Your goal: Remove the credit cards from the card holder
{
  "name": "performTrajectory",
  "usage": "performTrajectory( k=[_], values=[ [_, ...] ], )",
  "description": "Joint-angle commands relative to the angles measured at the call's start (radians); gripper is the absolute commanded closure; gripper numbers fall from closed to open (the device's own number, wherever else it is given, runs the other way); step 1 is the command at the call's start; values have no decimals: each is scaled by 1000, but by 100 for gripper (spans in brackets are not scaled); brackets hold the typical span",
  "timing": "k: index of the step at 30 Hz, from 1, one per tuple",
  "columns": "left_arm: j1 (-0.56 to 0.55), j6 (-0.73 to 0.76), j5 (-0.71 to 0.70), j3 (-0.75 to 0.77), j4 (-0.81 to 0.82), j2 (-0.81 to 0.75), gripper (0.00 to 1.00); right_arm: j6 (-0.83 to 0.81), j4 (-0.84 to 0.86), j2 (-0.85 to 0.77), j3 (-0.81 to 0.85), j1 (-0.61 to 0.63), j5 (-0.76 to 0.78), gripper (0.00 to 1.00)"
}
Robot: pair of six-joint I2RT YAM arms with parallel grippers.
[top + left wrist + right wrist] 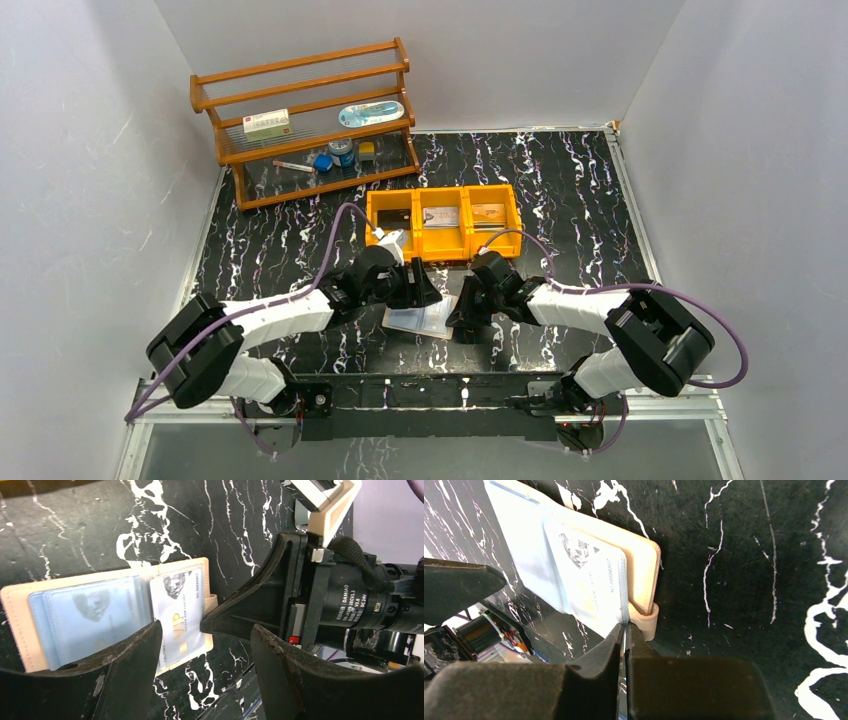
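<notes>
Container check, starting from the grippers. The yellow bin (pixel 442 190) sits just beyond both fingertips, on the side away from the arm bases. I see a silvery credit card (pixel 441 217) lying flat in its middle compartment and a tan credit card (pixel 489 213) in its right-hand one. Further beyond the left gripper (pixel 424 288) stands a wooden rack (pixel 305 120) holding a small box, a clear blister pack and a few small pots. Their labels are too small for me to read.

The card holder (pixel 107 617) lies open on the marbled table (pixel 734 580), between the two grippers and directly below the left one. Its pale blue pockets face up. One pocket leaf carries a silver-white card (pixel 177 610) printed "VIP"; the fine print and number line beside it I cannot read reliably.

The left gripper is released, jaws spread above the holder with nothing between them. The right gripper (pixel 625 632) is clenched on the outer edge of that VIP leaf. I cannot tell whether it pinches the card itself or only the sleeve. Its motor housing (pixel 350 600) reads "DAMIAO"
</notes>
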Motion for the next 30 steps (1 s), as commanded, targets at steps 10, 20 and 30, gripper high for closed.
performTrajectory(
  k=[10, 20, 30],
  values=[
    [-2, -31, 52, 11, 123, 158, 36, -13, -67, 61, -30, 2, 87, 89],
    [-3, -28, 40, -28, 101, 159, 43, -14, -71, 56, -31, 1, 91, 89],
    [-2, -58, 140, -144, 256, 143, 62, -12, -34, 90, -32, -2, 61, 89]
  ],
)
